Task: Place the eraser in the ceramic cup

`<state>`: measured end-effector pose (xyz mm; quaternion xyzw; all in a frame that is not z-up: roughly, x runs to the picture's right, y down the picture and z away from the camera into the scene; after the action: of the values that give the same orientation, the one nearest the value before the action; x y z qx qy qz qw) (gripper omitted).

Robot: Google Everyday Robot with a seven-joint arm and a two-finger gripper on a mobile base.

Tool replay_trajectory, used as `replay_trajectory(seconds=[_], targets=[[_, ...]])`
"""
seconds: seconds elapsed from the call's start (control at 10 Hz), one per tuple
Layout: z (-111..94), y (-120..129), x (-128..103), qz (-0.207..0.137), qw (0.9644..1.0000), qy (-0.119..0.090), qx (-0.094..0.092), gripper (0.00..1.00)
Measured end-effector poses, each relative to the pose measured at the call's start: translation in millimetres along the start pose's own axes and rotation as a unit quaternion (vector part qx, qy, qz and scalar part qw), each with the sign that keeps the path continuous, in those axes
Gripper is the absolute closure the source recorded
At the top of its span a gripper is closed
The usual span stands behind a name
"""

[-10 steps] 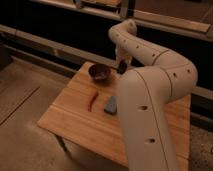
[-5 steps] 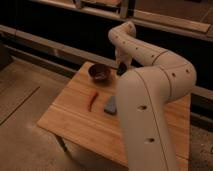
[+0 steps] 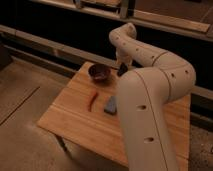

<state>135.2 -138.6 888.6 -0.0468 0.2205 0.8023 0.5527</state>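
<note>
The big cream-white arm (image 3: 150,100) fills the right half of the view, rising from the near right, bending at a broad elbow on the right and reaching back over the far edge of the wooden desk (image 3: 75,122). At its end the tool (image 3: 122,69) hangs down at the far side of the desk, just right of the dark maroon bowl (image 3: 99,73). There is a dark shape at the tip of the tool, and whether that is the eraser or simply the tool's own dark parts cannot be told from here; no separate black block shows anywhere on the desk. Whether the tool is apart or together cannot be told either.

The bowl sits near the far left corner of the desk, upright, rim facing up. Nearer and a little left of centre lies 1 thin red stick (image 3: 92,101), stretched roughly from far to near with a slight slant. Just right of it, close but apart, lies 1 blue-grey flat block (image 3: 110,105), its right edge running under the arm's bulk in this view.

The ceramic cup is not visible; the arm covers the far right part of the desk. The desk stands on a grey speckled floor (image 3: 25,95), with a dark wall and horizontal rails (image 3: 55,47) behind it.
</note>
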Motion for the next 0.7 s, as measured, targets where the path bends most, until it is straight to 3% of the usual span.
replay_trajectory(seconds=[0.7], targets=[[0.5,7.7,3.7,-0.012,0.9999,0.0,-0.003,1.0]])
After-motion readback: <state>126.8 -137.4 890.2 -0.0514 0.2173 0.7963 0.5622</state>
